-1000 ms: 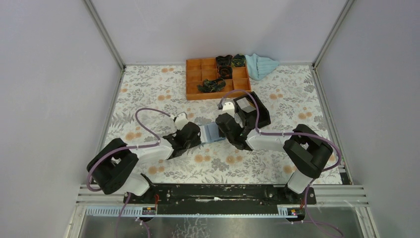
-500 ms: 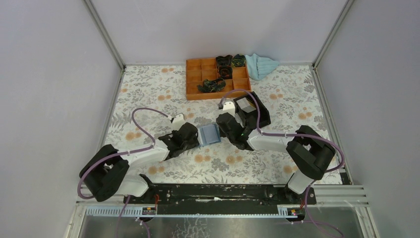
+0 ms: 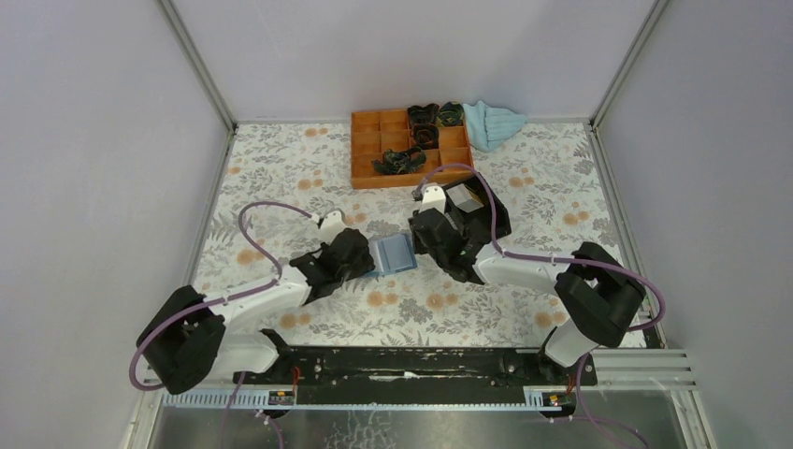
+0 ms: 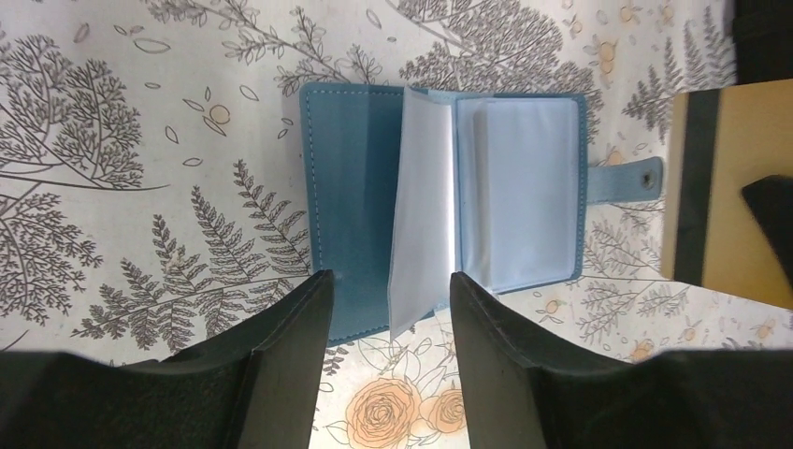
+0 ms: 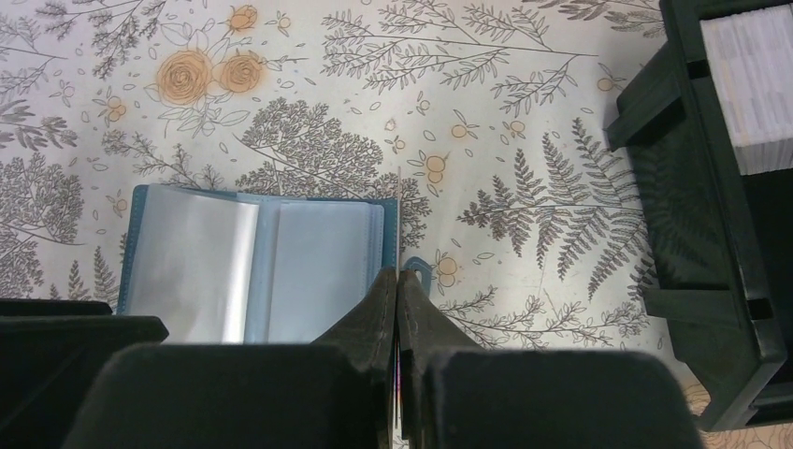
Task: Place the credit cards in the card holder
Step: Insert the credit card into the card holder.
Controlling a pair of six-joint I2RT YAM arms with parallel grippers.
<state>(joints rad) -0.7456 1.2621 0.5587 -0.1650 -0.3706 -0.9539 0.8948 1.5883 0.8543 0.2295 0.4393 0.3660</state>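
looking down from the top camera, the card holder (image 3: pixel 394 253) lies open on the floral table (image 3: pixel 281 168) between the two arms. the left gripper (image 3: pixel 368 262) is just beside its left edge and the right gripper (image 3: pixel 420 247) is at its right edge. a black box (image 3: pixel 496 220) with a pale inside sits close behind the right arm. an orange tray (image 3: pixel 367 140) and a blue cloth (image 3: pixel 493 123) lie farther back, well apart from the holder. from the left wrist, the left gripper's fingers (image 4: pixel 290 355) stand spread with nothing pinched, one tip over the holder's teal cover. a clear sleeve (image 4: pixel 421 206) rises from the fold in the gap between them. a tan-orange credit card (image 4: pixel 729 140) with a dark stripe hangs just past the clasp tab (image 4: pixel 631 178). from the right wrist, the right gripper is pressed together on that card, seen edge-on as a thin line above the fingertips, at the clasp side of the holder. the black box, with a pale stack (image 5: pixel 753 84) inside, crowds the right edge.
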